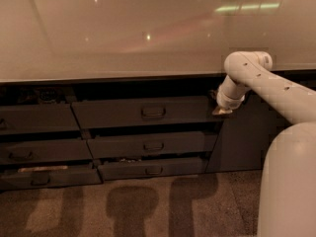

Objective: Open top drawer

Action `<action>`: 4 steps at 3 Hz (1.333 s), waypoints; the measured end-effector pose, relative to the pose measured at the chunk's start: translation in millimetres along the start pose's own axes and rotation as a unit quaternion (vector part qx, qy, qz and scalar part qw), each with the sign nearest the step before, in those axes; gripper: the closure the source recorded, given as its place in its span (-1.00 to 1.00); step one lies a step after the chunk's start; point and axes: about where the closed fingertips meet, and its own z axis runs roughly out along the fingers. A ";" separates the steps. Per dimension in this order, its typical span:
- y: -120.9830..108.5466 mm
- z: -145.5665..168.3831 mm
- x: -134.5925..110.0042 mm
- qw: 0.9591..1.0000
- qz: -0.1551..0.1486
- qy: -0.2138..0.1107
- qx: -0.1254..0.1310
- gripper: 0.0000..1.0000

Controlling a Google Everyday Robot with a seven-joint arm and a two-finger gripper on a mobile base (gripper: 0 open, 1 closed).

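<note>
Fingers of the gripper lie at the right end of the top drawer, but whether they are apart or together I cannot tell. The gripper points downward and is at, or just beside, the upper right corner of the drawer front. The white arm reaches to it from the right side, bending at a round joint over the edge of the pale, glossy tabletop.

The top drawer is in the middle column, directly under the tabletop, with a dark gap above its front. Its small loop handle is in the centre of the front, well apart from the gripper. Under it are two shallower grey drawers, the middle drawer and the bottom drawer, each with a similar handle. To the left is another column of drawers. To the right of the top drawer stands a dark cabinet door. The white robot body fills the lower right corner. Soft shadows lie on the speckled floor.
</note>
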 end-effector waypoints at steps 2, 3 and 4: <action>-7.6 -7.7 -10.4 1.000 0.000 0.000 0.000 1.00; -12.4 -10.7 -12.8 1.000 0.000 0.000 0.000 1.00; -15.9 -15.1 -14.7 1.000 0.000 0.000 0.000 1.00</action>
